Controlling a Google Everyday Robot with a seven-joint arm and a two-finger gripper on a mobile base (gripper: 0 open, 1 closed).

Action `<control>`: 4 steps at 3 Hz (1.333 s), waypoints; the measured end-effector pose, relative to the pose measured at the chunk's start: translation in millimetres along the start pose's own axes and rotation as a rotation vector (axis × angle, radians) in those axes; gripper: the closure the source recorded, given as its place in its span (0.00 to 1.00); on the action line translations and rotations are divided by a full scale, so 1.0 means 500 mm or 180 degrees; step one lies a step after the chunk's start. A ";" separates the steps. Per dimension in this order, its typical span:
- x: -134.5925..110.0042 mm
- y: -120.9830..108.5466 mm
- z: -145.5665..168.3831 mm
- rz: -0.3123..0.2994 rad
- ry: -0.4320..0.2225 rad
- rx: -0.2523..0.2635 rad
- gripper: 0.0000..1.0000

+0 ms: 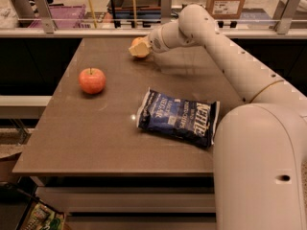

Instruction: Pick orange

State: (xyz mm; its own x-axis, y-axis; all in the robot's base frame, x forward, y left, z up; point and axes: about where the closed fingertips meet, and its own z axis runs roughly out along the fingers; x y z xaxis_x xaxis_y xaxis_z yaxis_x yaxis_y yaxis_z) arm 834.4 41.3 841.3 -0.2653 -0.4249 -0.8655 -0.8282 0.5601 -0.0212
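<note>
The orange (135, 44) is at the far middle of the brown table (96, 138). Only a small orange patch of it shows, because the pale fingers cover most of it. My gripper (140, 48) is at the end of the white arm, which reaches across from the right. It is down at table level and its fingers are closed around the orange. The red apple (92, 80) with a stem sits apart on the left of the table.
A blue chip bag (178, 117) lies flat at the middle right of the table, under the arm's span. A railing with posts (165, 6) runs behind the far edge. The robot's white body (259, 166) fills the lower right.
</note>
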 end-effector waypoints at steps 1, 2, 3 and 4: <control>-0.089 0.046 -0.088 -0.0228 -0.0030 0.0110 1.00; -0.089 0.046 -0.087 -0.0227 -0.0030 0.0109 1.00; -0.093 0.046 -0.084 -0.0264 -0.0064 0.0086 1.00; -0.109 0.044 -0.099 -0.0353 -0.0107 0.0083 1.00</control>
State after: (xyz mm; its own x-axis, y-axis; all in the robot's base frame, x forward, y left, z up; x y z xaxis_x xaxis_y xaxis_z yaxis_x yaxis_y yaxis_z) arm 806.1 41.5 913.1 -0.1557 -0.4613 -0.8735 -0.8382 0.5296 -0.1303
